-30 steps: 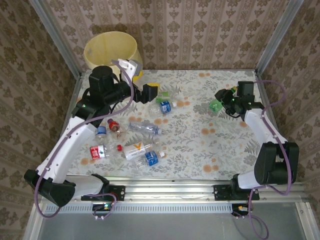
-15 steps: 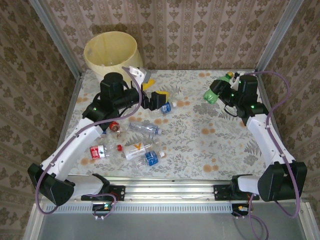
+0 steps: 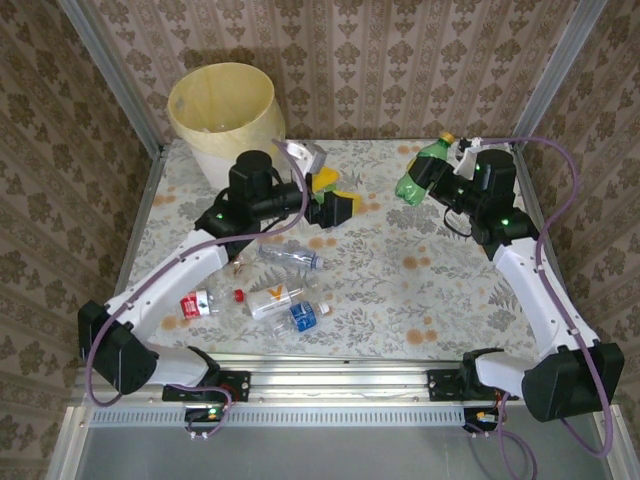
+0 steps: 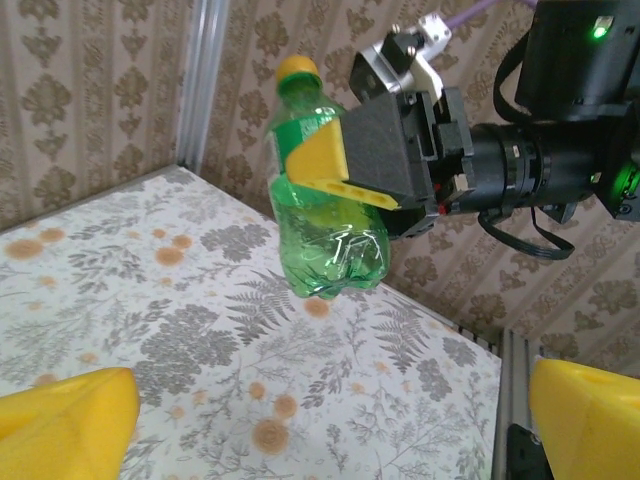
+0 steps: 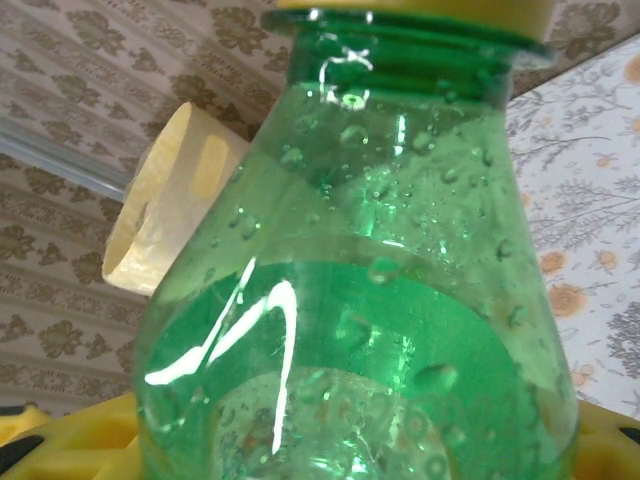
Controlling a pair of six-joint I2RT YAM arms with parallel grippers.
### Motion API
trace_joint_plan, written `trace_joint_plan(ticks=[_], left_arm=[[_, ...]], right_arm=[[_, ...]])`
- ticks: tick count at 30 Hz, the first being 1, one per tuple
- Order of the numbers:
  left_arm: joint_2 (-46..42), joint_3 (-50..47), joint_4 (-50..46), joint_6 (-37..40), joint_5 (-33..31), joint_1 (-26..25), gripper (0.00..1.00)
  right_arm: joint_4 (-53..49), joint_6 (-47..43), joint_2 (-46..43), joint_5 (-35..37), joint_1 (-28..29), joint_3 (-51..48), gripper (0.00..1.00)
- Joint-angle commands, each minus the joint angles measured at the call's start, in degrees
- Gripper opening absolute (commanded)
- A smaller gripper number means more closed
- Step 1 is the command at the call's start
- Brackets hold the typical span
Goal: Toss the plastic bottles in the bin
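Patterned wallpaper rings a floral table (image 3: 400, 300), and the bin (image 3: 222, 105) stands at its far left corner. Our right gripper (image 3: 433, 184) clamps the green bottle (image 3: 413, 180) in the air at far right, well apart from the bin. The left gripper (image 3: 338, 196) gapes wide and empty over mid-table. Several bottles (image 3: 283, 298) lie near left, so we judge most of the job undone.

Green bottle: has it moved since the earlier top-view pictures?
Yes. The green bottle, held by the right end effector, has shifted up-frame toward the far edge of the table.
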Motion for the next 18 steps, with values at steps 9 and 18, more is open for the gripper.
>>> trace_joint_plan(ticks=[9, 18], left_arm=[[7.25, 3.88, 4.79, -1.89, 4.01, -3.49, 1.00], [11.30, 6.47, 6.47, -2.65, 5.69, -6.02, 1.00]], right_arm=[[2.04, -2.40, -2.11, -2.07, 4.67, 3.34, 0.44], [2.02, -2.44, -1.94, -1.41, 6.99, 2.79, 0.44]])
